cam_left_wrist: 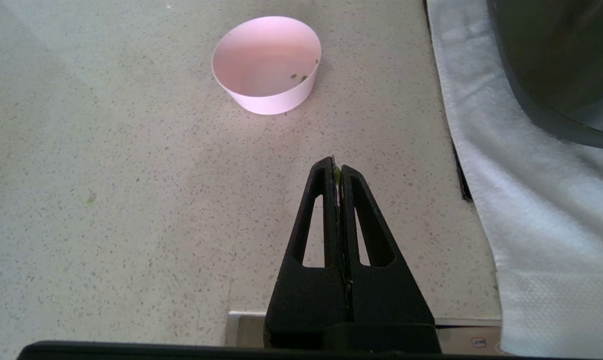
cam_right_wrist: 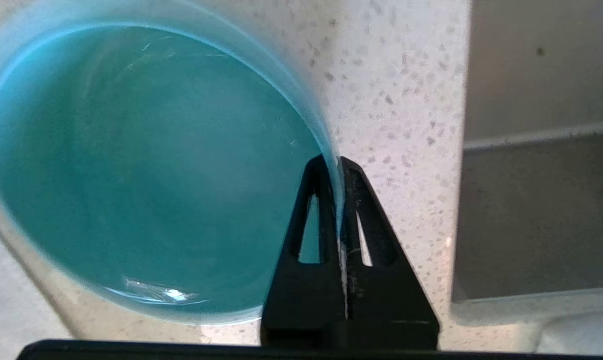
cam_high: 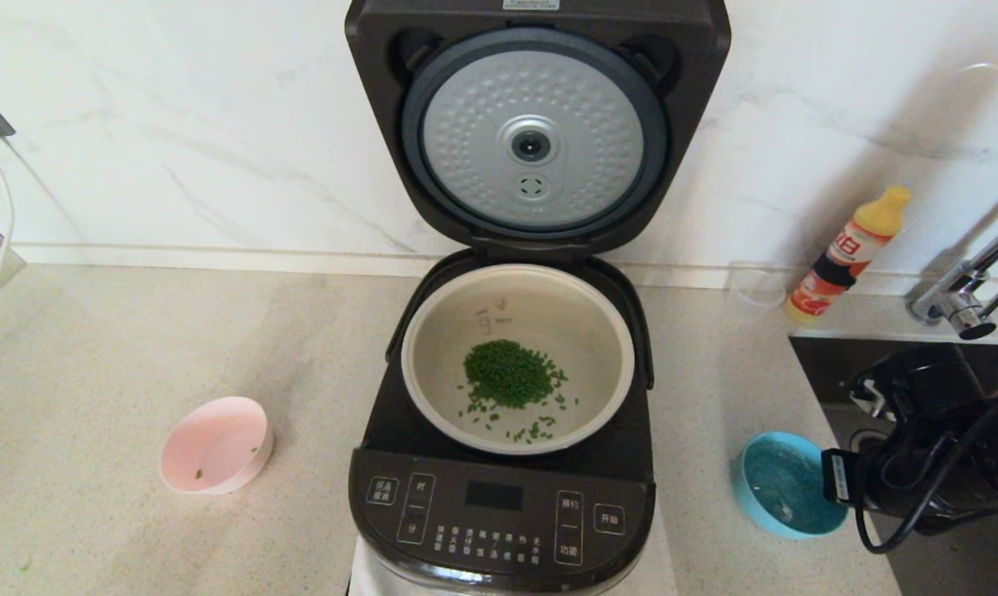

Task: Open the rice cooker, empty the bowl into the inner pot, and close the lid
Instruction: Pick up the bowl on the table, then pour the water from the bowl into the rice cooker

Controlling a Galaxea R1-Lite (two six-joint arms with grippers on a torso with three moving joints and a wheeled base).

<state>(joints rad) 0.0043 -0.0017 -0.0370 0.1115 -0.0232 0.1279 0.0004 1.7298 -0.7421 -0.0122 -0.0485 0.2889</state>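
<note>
Blue bowl [cam_right_wrist: 146, 165] rim between right pincer [cam_right_wrist: 337, 165] tips

I see the glossy black rice cooker [cam_high: 499, 505] centred on my speckled beige countertop [cam_high: 135, 372], its hinged lid [cam_high: 536, 124] upright, dimpled silver disc exposed. The pale grey inner pot [cam_high: 517, 358] holds green pellets [cam_high: 509, 374]. A pink plastic bowl [cam_high: 215, 444] sits left; a blue bowl [cam_high: 784, 484] right, my right arm [cam_high: 929, 463] at its rim.
</note>
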